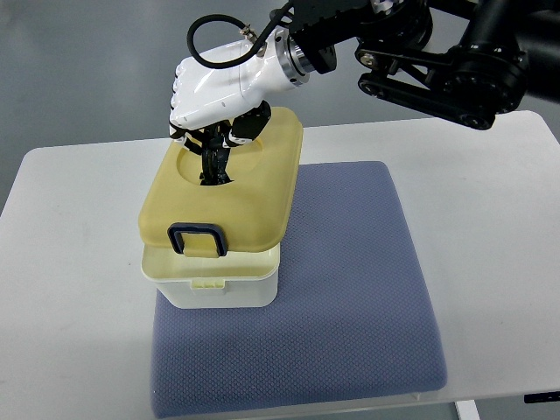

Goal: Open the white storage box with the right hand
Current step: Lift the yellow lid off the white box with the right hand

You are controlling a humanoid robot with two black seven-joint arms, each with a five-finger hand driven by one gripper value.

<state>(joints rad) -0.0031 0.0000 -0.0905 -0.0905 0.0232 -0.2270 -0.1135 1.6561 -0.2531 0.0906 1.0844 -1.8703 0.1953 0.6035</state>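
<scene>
Reaching in from the upper right: right hand (213, 101), white shell, black fingers (215, 162) curled down into the round recess on top of the lid (223, 188). Fingers closed on something in that recess, probably a handle, but the grip point is hidden under the palm and in shadow; cannot tell exactly what is pinched. Thumb not clearly separable from the other fingers.

White storage box (213, 278) on the left part of the blue mat (350, 289), mat on the white table (70, 262). Yellowish lid lifted and tilted, sitting skewed above the box rim, gap visible at the near left edge. Blue latch clip (196, 239) at the lid's near edge, hanging over the box front. Box interior mostly not visible, covered by the lid. Far side of lid partly hidden by the hand.

Black forearm and linkage (437, 61) cut off at the top and right frame edge. Black cable (219, 44) looping over the wrist. Table's right and bottom edges cut off.
</scene>
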